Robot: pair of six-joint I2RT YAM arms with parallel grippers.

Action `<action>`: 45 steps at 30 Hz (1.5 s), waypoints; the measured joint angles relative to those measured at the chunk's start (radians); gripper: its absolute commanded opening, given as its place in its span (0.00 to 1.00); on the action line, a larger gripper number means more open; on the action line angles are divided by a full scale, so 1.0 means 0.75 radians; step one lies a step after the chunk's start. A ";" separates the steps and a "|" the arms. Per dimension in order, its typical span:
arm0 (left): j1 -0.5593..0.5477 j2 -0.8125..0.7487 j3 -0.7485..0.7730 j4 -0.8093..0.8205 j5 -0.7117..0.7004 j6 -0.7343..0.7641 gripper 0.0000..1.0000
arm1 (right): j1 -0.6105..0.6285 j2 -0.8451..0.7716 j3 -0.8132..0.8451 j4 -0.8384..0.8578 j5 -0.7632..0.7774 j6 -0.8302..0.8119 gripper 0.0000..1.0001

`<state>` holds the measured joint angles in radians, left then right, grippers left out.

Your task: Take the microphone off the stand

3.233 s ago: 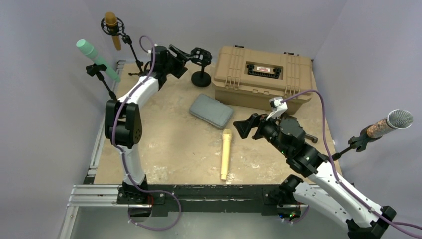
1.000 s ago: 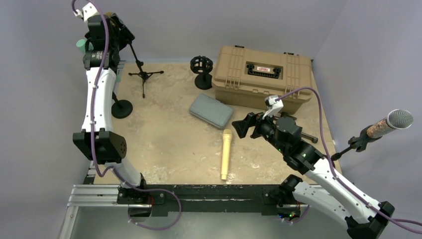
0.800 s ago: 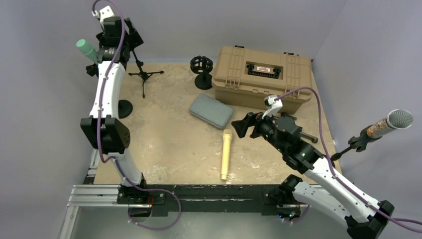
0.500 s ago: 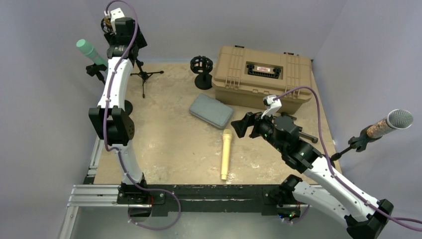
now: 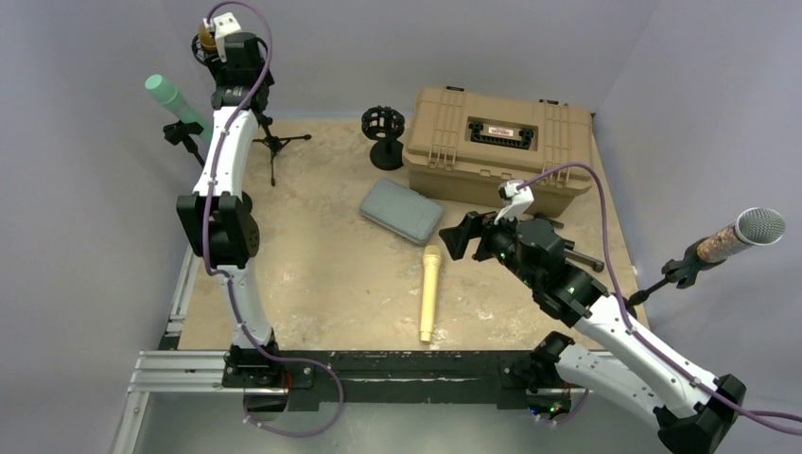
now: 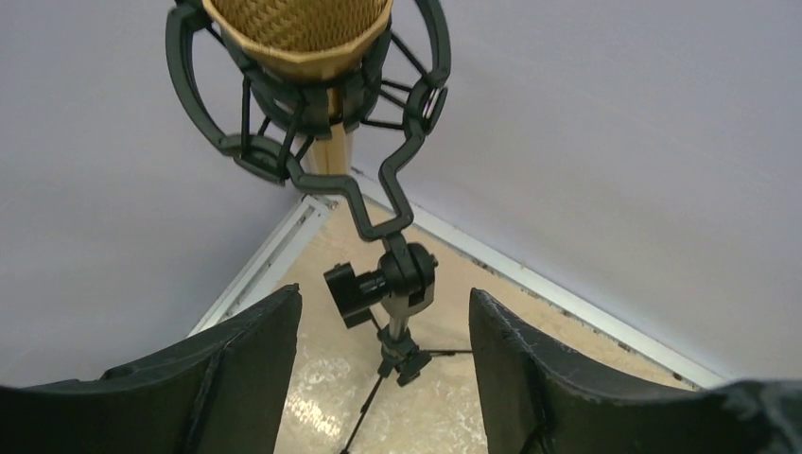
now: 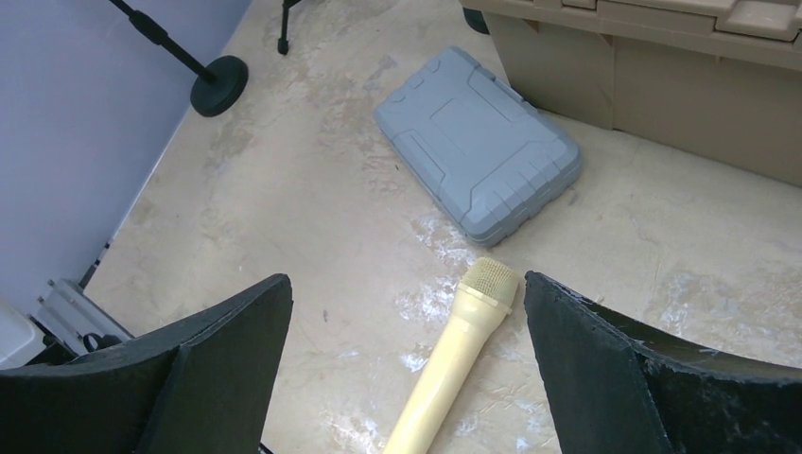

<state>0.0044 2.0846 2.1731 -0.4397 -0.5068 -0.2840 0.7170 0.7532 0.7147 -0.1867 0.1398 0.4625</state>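
A gold microphone (image 6: 298, 28) sits upright in a black shock mount (image 6: 416, 95) on a tripod stand (image 6: 392, 284) at the far left corner. My left gripper (image 6: 382, 317) is raised just in front of and below the mount, open, with nothing between its fingers (image 6: 255, 359). From above, the left gripper (image 5: 234, 52) is right beside the gold microphone (image 5: 204, 38). My right gripper (image 7: 407, 303) hangs open over a cream microphone (image 7: 454, 359) lying on the table.
A green microphone (image 5: 172, 99) on its own stand is left of the raised arm. An empty shock-mount stand (image 5: 383, 128), a tan case (image 5: 496, 142) and a grey case (image 5: 401, 210) lie behind the cream microphone (image 5: 430, 293). A silver-headed microphone (image 5: 747, 232) stands at the right.
My left arm has swung right, from over the green microphone to the gold microphone's mount. The right arm has barely shifted.
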 measured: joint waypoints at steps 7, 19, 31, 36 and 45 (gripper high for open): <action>0.000 0.018 -0.009 0.146 0.000 0.062 0.60 | 0.000 0.034 0.000 0.004 -0.002 0.002 0.92; 0.003 0.038 -0.070 0.246 -0.017 0.128 0.35 | 0.000 0.060 0.000 0.035 -0.002 0.002 0.92; -0.028 -0.079 -0.244 0.315 -0.020 0.129 0.14 | 0.000 0.048 0.000 0.041 -0.005 0.001 0.92; -0.082 -0.206 -0.394 0.314 -0.019 0.136 0.00 | 0.000 0.039 -0.001 0.054 -0.015 0.002 0.92; -0.147 -0.557 -0.770 0.259 0.010 0.083 0.00 | 0.000 0.013 -0.004 0.061 -0.050 0.011 0.91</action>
<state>-0.1059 1.6665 1.5955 -0.2455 -0.4995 -0.2214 0.7170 0.7631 0.7120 -0.1413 0.1020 0.4709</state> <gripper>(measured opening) 0.392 0.917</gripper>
